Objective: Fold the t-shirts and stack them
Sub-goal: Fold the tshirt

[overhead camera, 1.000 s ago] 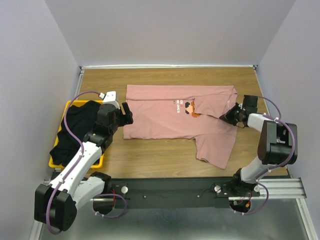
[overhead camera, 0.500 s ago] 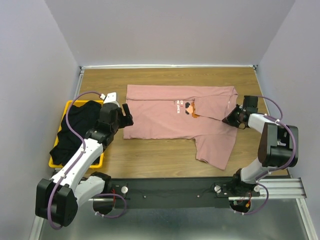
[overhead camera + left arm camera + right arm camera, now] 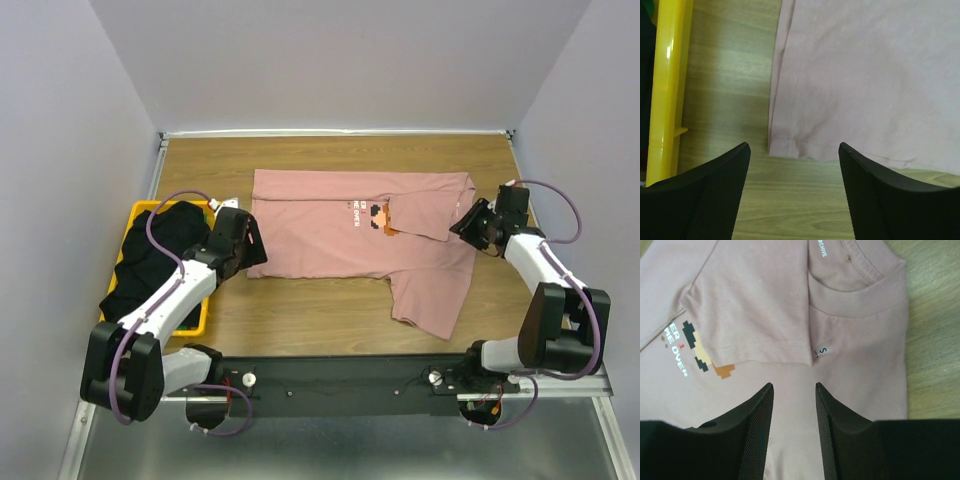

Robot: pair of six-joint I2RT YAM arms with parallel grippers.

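Note:
A dusty-pink t-shirt with a pixel-art face and white text lies spread on the wooden table, one sleeve folded over its chest. Its hem corner shows in the left wrist view; its collar and size tag show in the right wrist view. A black t-shirt lies in the yellow basket. My left gripper is open and empty just short of the pink hem corner, also seen in its wrist view. My right gripper is open and empty over the shirt near the collar, also seen in its wrist view.
The yellow basket's rim stands close to the left of my left gripper. The pink shirt's other sleeve lies out toward the front edge. Grey walls close the table on three sides.
My left gripper has moved forward and down to the pink shirt's hem corner. My right arm has swung outward to the right, its gripper staying near the collar.

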